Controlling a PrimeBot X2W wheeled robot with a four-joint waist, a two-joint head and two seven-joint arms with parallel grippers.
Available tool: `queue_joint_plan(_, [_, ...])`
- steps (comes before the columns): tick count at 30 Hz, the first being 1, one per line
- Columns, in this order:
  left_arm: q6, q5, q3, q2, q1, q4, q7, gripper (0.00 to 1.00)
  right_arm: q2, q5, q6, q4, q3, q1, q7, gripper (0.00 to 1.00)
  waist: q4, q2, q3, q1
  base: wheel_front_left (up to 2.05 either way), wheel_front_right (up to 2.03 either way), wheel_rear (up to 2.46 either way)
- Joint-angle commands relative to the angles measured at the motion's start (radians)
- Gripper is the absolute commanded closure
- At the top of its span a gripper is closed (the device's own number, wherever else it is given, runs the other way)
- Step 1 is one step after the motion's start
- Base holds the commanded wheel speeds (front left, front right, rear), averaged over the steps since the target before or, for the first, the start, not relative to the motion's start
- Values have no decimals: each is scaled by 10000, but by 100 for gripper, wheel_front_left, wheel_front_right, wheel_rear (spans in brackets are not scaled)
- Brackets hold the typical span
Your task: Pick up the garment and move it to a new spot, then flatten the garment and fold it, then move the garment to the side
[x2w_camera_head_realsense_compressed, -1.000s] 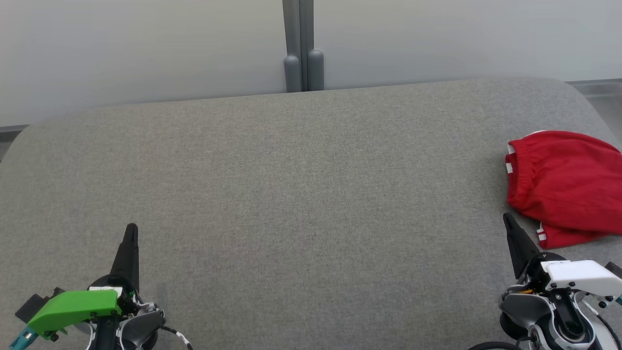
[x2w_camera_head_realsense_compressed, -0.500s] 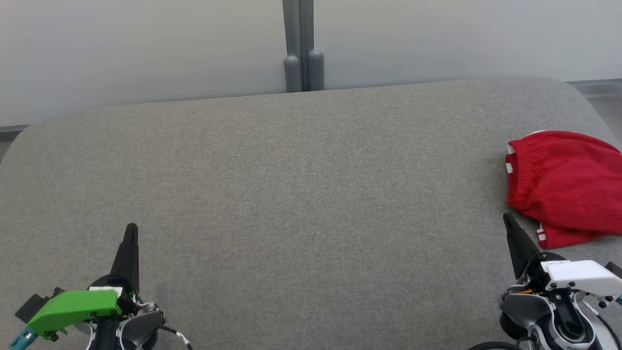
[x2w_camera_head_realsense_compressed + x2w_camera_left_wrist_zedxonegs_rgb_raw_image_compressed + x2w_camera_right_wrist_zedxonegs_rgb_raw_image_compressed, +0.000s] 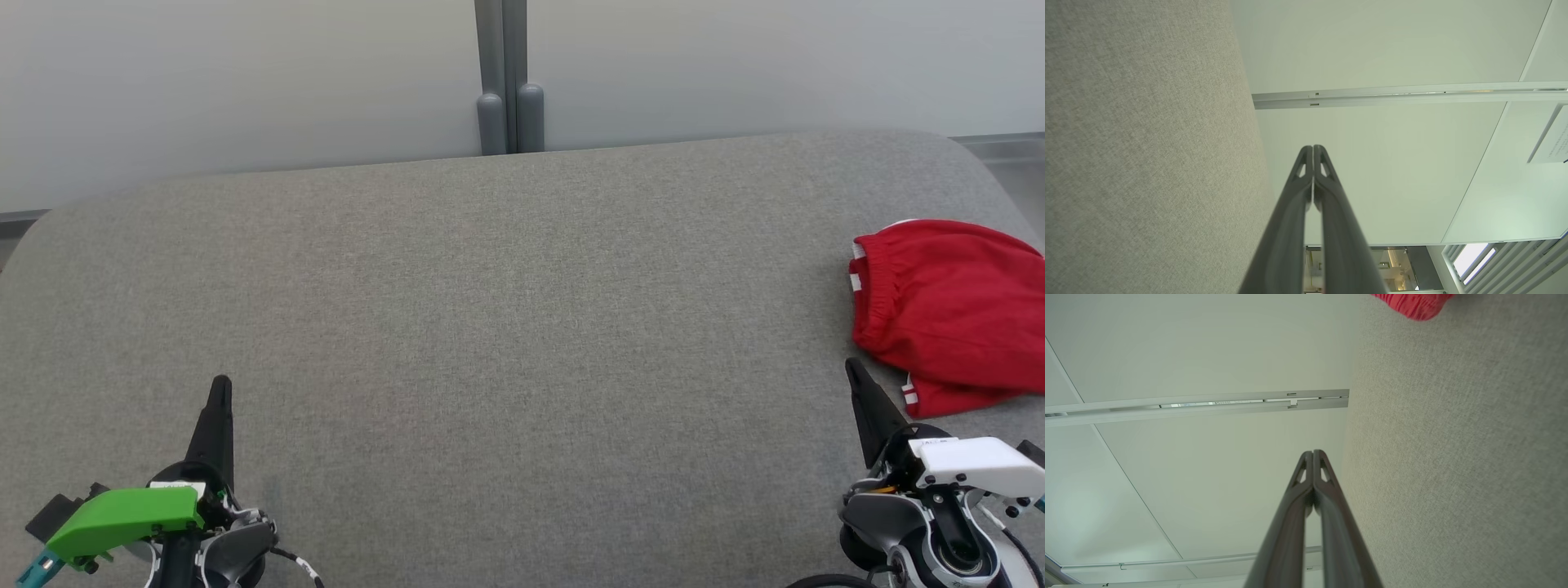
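The garment (image 3: 951, 314) is red with white stripes at its edges and lies folded at the far right of the grey padded table (image 3: 506, 327); a corner of the garment (image 3: 1412, 304) shows at the top of the right wrist view. My right gripper (image 3: 851, 367) stands shut at the lower right, its tip just left of the garment's near edge and apart from it. Over the lower left of the table my left gripper (image 3: 220, 384) is shut with nothing in it. In both wrist views the fingertips meet: left gripper (image 3: 1313, 148), right gripper (image 3: 1312, 452).
A pale wall with a grey post (image 3: 506, 82) runs behind the table's far edge. The table's rounded corners lie at the far left and far right. Wide bare fabric stretches between the two grippers.
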Motion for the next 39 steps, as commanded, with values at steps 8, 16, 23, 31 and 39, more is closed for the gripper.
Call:
queue_joint_plan(8, [18,-14,46,2,-122,-14,27,100,-8,58,4,-44,-20,-75,40,100,0,0,0,0,0,0,0])
queue_joint_plan(16, [18,-15,45,2,-122,-14,27,100,-8,59,4,-43,-19,-75,39,100,0,0,0,0,0,0,0])
queue_joint_plan(23, [18,-14,45,2,-122,-14,28,100,-8,59,4,-43,-19,-75,39,100,0,0,0,0,0,0,0])
queue_joint_plan(31, [18,-14,46,2,-122,-14,28,100,-8,59,4,-43,-19,-75,39,100,0,0,0,0,0,0,0])
queue_joint_plan(39, [18,-14,46,1,-122,-15,28,100,-8,59,4,-43,-18,-75,38,100,0,0,0,0,0,0,0])
